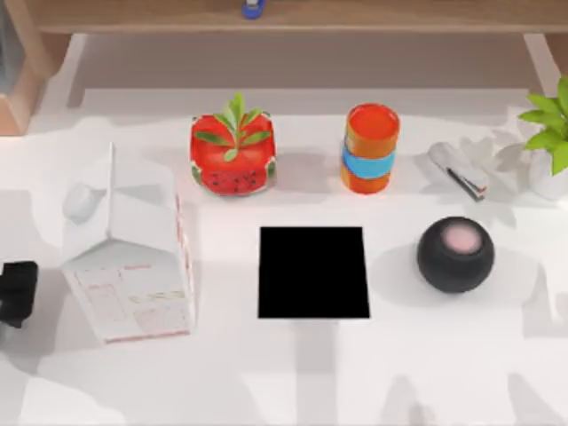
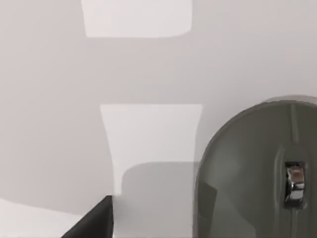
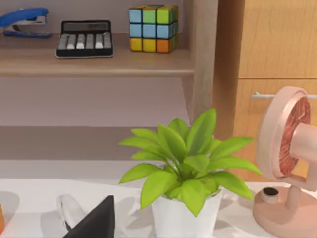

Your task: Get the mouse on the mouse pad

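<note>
As things stand: the task looks barely begun, with nothing resting on the mouse pad (image 1: 313, 272).
Mouse pad: lies flat in the middle of the tabletop (image 1: 293, 382), its black surface bare. It sits between the milk carton (image 1: 133, 266) on the left and the black ball with a pink top (image 1: 455, 254) on the right.
Mouse: the mouse (image 2: 255, 173) lies on the white tabletop, close below the left wrist camera, top side up with its scroll wheel visible. Nothing is touching it.
Left gripper: the left gripper (image 1: 18, 293) is at the far left edge of the tabletop, beyond the carton and well apart from the pad. One dark part of it shows in the left wrist view, beside the mouse but not against it.
Left jaws: I cannot tell whether they are spread or closed.
Right gripper: the right gripper (image 3: 94, 222) is parked at the right side, facing the potted plant (image 3: 185, 168). I cannot tell the state of its jaws either.
Done: nothing so far, by my reading.
Left: grasp the mouse, carry it past the carton and set it down on the pad.
</note>
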### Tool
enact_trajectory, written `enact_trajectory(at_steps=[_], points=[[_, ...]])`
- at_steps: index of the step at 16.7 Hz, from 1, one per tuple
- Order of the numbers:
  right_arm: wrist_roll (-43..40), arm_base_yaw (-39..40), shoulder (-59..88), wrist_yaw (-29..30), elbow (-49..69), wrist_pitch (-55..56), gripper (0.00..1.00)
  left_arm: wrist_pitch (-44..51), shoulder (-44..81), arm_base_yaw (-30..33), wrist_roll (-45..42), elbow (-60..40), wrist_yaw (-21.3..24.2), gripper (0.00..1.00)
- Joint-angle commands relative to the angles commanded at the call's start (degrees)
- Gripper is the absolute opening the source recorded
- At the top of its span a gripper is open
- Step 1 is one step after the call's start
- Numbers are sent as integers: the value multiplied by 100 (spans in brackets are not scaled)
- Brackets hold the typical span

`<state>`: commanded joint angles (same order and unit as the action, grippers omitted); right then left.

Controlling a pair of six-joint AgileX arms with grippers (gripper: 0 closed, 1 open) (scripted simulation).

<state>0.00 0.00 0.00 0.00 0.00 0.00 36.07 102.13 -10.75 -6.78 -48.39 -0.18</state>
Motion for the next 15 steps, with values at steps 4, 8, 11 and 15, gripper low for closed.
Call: enact_trajectory(at_steps=[4,8,11,15], points=[[0,0,0,0,0,0,100,0,0,0,0,0,0,70],[0,0,0,0,0,0,100,0,0,0,0,0,0,40],[0,0,0,0,0,0,100,0,0,0,0,0,0,17],[0,0,0,0,0,0,100,0,0,0,0,0,0,0]])
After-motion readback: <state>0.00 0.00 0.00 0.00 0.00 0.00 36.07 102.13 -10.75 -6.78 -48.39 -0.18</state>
